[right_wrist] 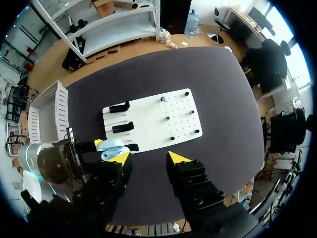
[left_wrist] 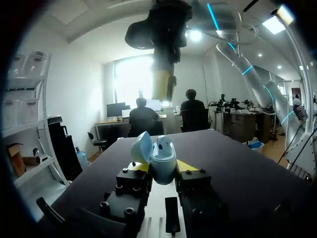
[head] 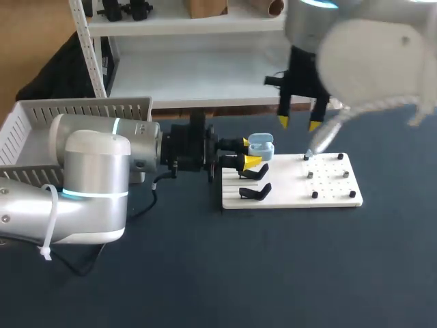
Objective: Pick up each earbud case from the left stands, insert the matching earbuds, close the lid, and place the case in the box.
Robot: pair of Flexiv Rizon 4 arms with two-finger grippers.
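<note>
The blue case (head: 261,145) looks like shiny, smooth plastic. The white board (head: 331,195) beside it is smooth. The table (head: 273,273) is dull.

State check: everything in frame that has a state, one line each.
earbud case: lid open, held off its stand between the left gripper's fingers
left gripper: shut on the earbud case
right gripper: open, empty, above the board
stands: the two in clear view are empty
box: no case seen inside
</note>
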